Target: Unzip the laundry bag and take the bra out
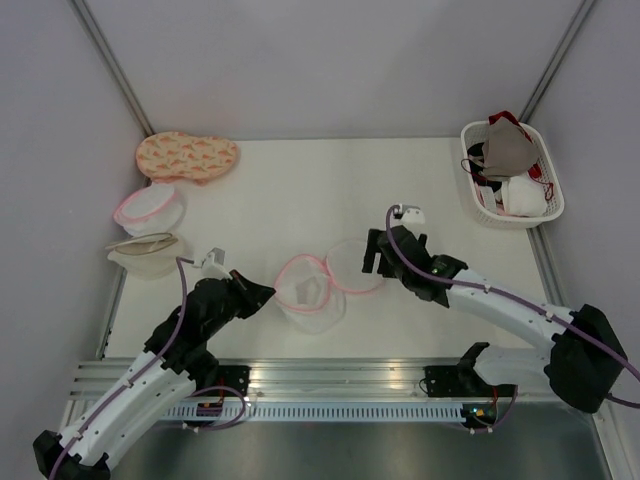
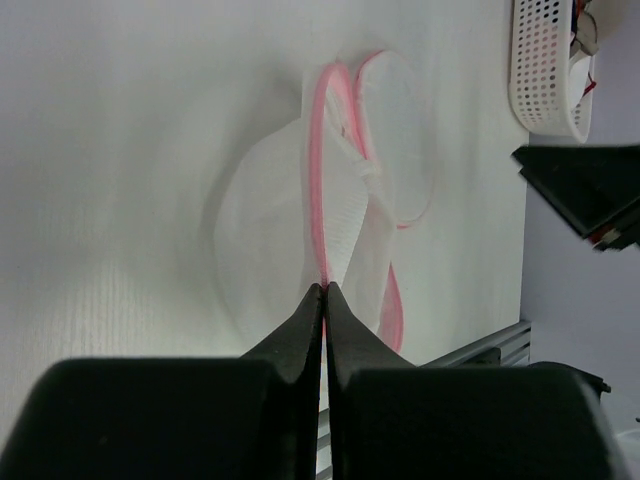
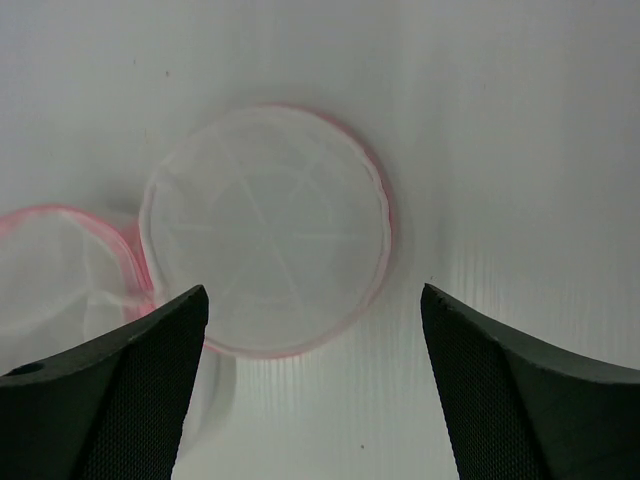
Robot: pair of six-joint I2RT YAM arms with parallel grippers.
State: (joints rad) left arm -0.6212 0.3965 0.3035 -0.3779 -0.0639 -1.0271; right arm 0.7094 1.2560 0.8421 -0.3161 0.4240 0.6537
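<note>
The laundry bag [image 1: 308, 292] lies unzipped in the middle of the table, its see-through mesh halves spread apart; the round flat half [image 1: 352, 266] lies to the right. No bra shows inside it. My left gripper [image 1: 266, 294] is shut on the bag's pink zipper rim [image 2: 318, 190], its tips [image 2: 325, 289] pinching the rim's near end. My right gripper [image 1: 373, 258] is open and empty; in the right wrist view it [image 3: 315, 292] hovers over the round half [image 3: 265, 225]. The taupe bra [image 1: 508, 150] lies on top of the garments in the white basket [image 1: 484, 209] at the far right.
A fuller pink-rimmed bag [image 1: 150, 208], a beige-rimmed bag [image 1: 148, 254] and an orange patterned pouch [image 1: 187, 156] lie along the left edge. The basket also holds red and white garments [image 1: 524, 194]. A metal rail [image 1: 330, 385] runs along the near edge.
</note>
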